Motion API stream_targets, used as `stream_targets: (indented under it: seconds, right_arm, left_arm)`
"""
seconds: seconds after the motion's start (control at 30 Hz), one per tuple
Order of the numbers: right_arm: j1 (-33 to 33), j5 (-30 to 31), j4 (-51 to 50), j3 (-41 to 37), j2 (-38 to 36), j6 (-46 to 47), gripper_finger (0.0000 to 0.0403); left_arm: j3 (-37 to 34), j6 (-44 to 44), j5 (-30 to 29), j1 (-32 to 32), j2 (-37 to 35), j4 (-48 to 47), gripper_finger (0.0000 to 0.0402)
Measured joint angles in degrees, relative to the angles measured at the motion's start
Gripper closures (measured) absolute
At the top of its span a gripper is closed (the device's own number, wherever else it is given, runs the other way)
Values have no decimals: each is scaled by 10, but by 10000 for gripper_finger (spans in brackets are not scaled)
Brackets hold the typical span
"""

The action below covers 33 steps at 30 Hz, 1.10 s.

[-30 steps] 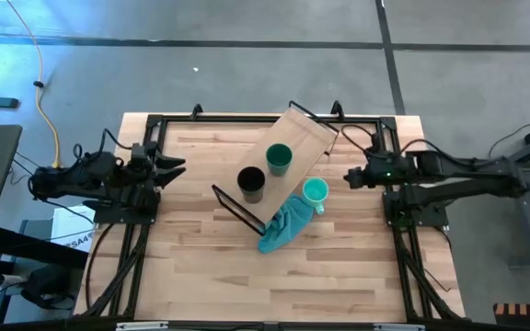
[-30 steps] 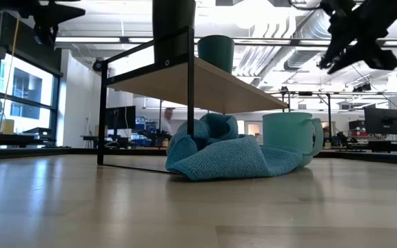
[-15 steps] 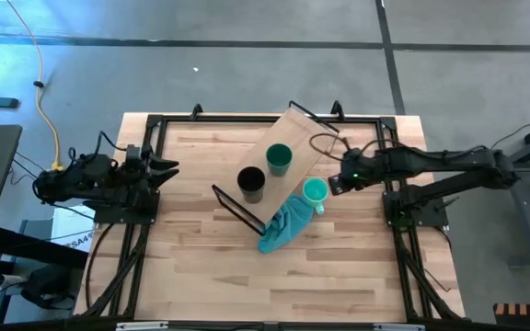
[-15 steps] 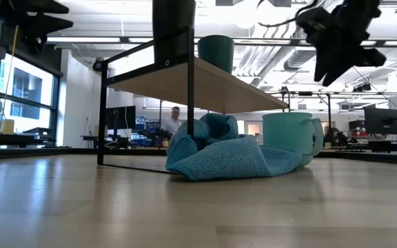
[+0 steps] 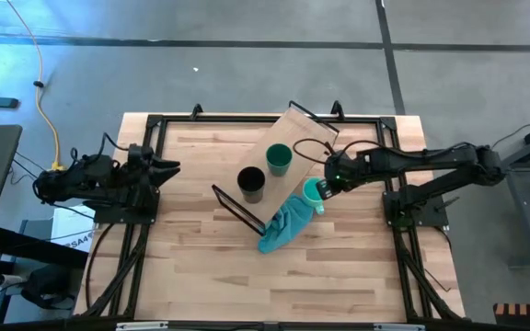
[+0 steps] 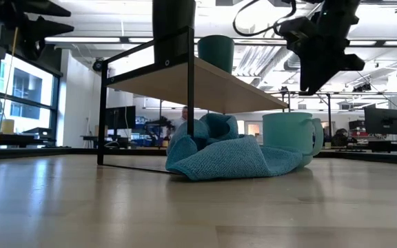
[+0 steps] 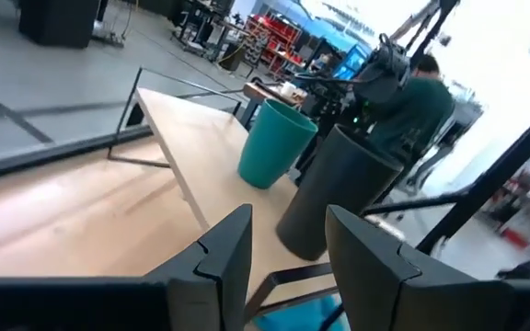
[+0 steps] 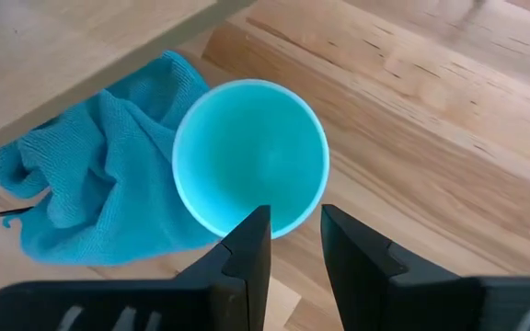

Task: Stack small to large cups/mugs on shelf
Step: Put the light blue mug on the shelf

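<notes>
The shelf (image 5: 297, 138) stands slantwise on the table. The black cup (image 5: 251, 184) and the dark green cup (image 5: 279, 158) stand upright on its board; both also show in the low view, the black cup (image 6: 174, 21) and the green cup (image 6: 216, 52). The mint mug (image 5: 315, 191) stands upright on the tabletop beside the shelf, against the teal cloth (image 5: 282, 228). My right gripper (image 5: 328, 180) hovers open above the mug (image 8: 251, 156), pointing down, fingers over its rim without touching. My left gripper (image 5: 171, 168) is open and empty at the table's left edge.
The teal cloth (image 6: 219, 155) lies bunched on the table, partly under the shelf's near end and against the mug (image 6: 291, 138). Black frame rails run along the table's left, right and far edges. A person (image 7: 412, 101) shows in the room behind.
My right gripper has gone from the table's right edge toward the left, tipping downward, and now hangs over the mint mug. The cups, mug, cloth and shelf have stayed where they were.
</notes>
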Motion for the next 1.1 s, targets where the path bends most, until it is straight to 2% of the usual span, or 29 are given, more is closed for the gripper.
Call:
stream_targets:
  seconds: [0.17, 0.43, 0.53, 0.6, 0.77, 0.9, 1.1]
  right_arm:
    - [0, 4, 2, 1, -7, -1, 313]
    - [0, 8, 2, 1, -8, -15, 313]
    - [0, 8, 2, 1, -8, -15, 313]
    - [0, 8, 3, 1, -8, -15, 313]
    - [-8, 3, 6, 1, -8, -13, 313]
    - [-11, 2, 7, 1, -8, -13, 313]
    - [-11, -3, 5, -2, -8, -15, 313]
  left_arm:
    - [0, -83, -1, 0, 0, -1, 273]
    - [0, -49, 1, 0, 0, -26, 273]
    - [0, 22, -5, 0, 1, 3, 273]
    - [-9, 101, 4, 0, 4, 55, 272]
    - [-66, 276, 81, 0, 5, 203, 272]
    - [-107, 287, 73, 0, 5, 250, 272]
    - [-143, 270, 72, 0, 4, 250, 272]
